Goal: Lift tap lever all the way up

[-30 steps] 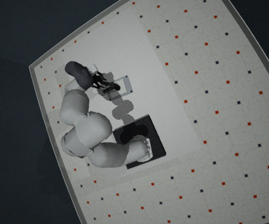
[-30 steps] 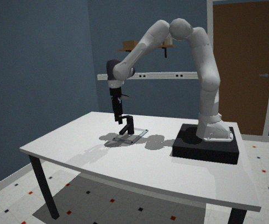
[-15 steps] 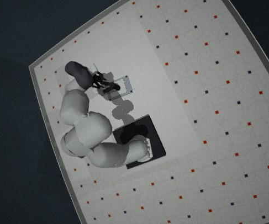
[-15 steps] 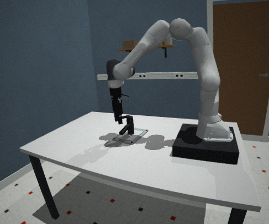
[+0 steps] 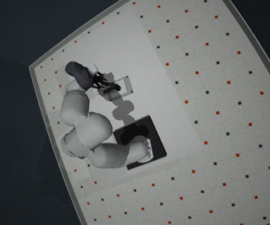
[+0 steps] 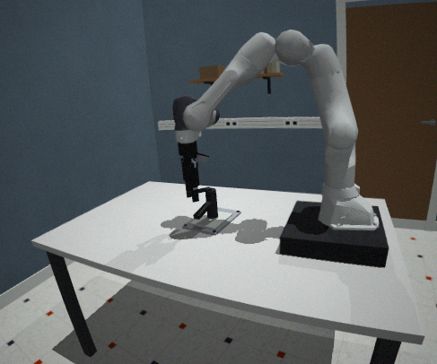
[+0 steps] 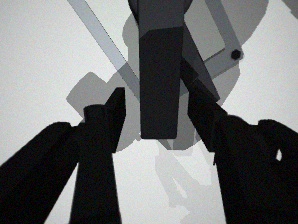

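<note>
The tap is a small dark fixture on a thin grey base plate on the white table. Its dark lever shows in the wrist view as a long bar running between my two fingers. My gripper points straight down over the tap and straddles the lever's end. The fingers are partly open, with a clear gap on the left side and the right finger close beside the bar. From above, the gripper sits at the plate's left edge, over the lever. In the side view the fingertips hang next to the tap's top.
The arm's black pedestal stands on the table to the right of the tap. The table's far edge and the blue wall lie behind the tap. A wall rail and a shelf are higher up behind the arm.
</note>
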Motion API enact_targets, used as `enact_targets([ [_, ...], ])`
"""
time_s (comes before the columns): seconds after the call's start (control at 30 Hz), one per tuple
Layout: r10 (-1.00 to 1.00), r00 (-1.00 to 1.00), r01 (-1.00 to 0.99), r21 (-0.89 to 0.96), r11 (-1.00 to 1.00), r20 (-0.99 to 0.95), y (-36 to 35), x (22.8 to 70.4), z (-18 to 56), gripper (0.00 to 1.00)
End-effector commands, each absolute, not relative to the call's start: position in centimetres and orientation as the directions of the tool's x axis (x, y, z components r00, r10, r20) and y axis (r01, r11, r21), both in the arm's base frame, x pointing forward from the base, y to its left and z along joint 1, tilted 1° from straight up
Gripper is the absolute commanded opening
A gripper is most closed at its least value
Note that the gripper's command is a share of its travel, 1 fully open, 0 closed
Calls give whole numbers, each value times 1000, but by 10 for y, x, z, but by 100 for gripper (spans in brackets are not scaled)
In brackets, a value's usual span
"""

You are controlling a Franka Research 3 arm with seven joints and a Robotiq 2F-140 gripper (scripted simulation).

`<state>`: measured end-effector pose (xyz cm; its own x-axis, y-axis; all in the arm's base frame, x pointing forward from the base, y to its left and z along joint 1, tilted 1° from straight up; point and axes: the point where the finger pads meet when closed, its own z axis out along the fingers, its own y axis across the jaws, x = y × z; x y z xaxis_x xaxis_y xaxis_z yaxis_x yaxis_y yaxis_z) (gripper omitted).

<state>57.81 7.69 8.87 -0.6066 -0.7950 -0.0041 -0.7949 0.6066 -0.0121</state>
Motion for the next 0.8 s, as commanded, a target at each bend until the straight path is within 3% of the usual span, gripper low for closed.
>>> enact_targets([
  [0.0, -793, -609, -793, -14, 609, -3, 77, 578, 87, 46],
  [0.17, -793, -609, -793, -14, 609, -3, 77, 578, 87, 46],
  [0.2, -793, -609, -793, -14, 609, -3, 77, 578, 87, 10],
  [0.77, -793, -609, -793, -14, 609, -3, 77, 578, 87, 10],
])
